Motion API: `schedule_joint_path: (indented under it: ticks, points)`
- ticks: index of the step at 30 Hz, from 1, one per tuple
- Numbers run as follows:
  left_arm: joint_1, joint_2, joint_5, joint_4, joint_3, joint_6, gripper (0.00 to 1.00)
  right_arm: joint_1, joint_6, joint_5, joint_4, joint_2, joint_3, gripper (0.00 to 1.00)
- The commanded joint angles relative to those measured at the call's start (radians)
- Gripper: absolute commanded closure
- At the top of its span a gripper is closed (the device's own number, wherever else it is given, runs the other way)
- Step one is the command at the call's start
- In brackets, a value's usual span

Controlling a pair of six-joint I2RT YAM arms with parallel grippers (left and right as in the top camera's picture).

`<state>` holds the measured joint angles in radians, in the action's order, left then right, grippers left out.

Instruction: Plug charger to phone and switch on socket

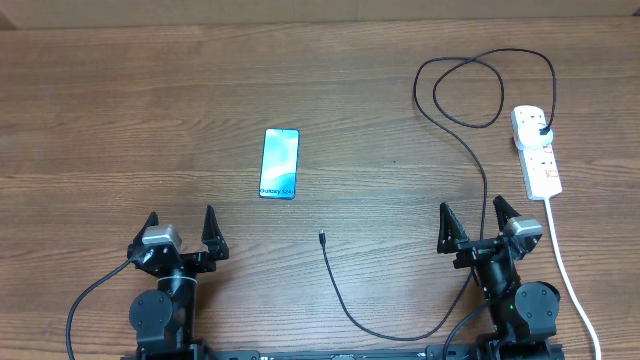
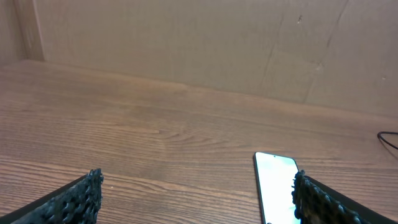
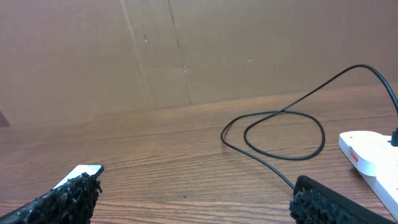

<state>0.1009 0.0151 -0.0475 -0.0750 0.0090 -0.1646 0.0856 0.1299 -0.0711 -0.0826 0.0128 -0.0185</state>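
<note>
The phone lies flat mid-table, blue screen up, "Galaxy" text at its near end; it also shows in the left wrist view and the right wrist view. The black charger cable loops at the back right, its plug head sits in the white socket, and its connector tip lies free near the front. The cable loop shows in the right wrist view, the socket at its right edge. My left gripper and right gripper are open and empty near the front edge.
The socket's thick white cord runs down the right side toward the front edge. A brown cardboard wall stands behind the table. The wooden tabletop spreads left of the phone.
</note>
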Motion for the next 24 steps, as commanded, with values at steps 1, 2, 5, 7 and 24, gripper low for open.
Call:
schedule_joint_path:
  ticks: [1, 2, 5, 7, 24]
  points:
    - [0.011, -0.008, 0.006, -0.001, -0.004, 0.008, 0.0, 0.003, -0.008, 0.002, 0.006, -0.01, 0.011, 0.0]
    - [0.011, -0.008, 0.006, -0.001, -0.004, 0.008, 0.0, 0.003, -0.008, 0.002, 0.006, -0.01, 0.011, 0.0]
    - [0.011, -0.008, 0.006, 0.005, -0.004, 0.007, 0.0, 0.003, -0.008, 0.002, 0.005, -0.01, 0.011, 0.0]
    - [0.011, -0.008, 0.015, -0.002, -0.004, 0.008, 0.01, 0.003, -0.008, 0.002, 0.006, -0.01, 0.011, 0.0]
    - [0.01, 0.05, -0.247, -0.399, 0.466, -0.218, 0.0, 0.003, -0.008, 0.002, 0.006, -0.01, 0.011, 0.0]
